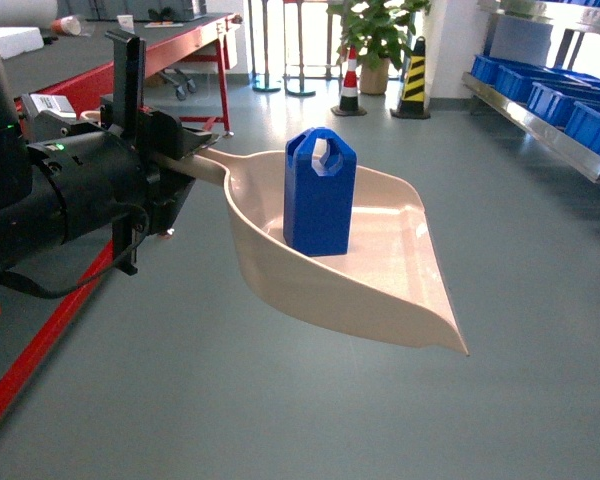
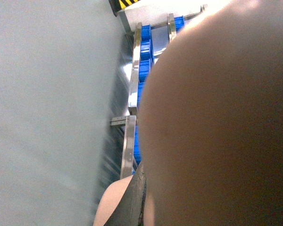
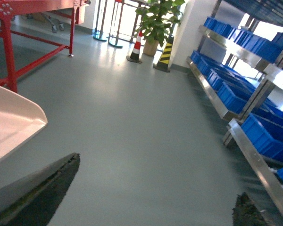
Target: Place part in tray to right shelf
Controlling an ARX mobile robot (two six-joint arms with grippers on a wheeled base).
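Left end effector (image 1: 185,150) clamped on tray (image 1: 400,290) handle, tray held level over floor. Part (image 1: 320,195) stood upright inside tray, loose; likely light, rigid, top-heavy, apt to slide or tip. Shelf (image 1: 550,110) well apart at right. Right end effector state: cannot tell

Bright daylight from far windows glares on the floor (image 1: 310,100); left wrist view blurred.

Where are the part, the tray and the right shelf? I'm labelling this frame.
part (image 1: 320,205): head view, front face of the block.
tray (image 1: 400,270): head view, bare floor of the scoop.
right shelf (image 3: 217,103): right wrist view, steel front rail.
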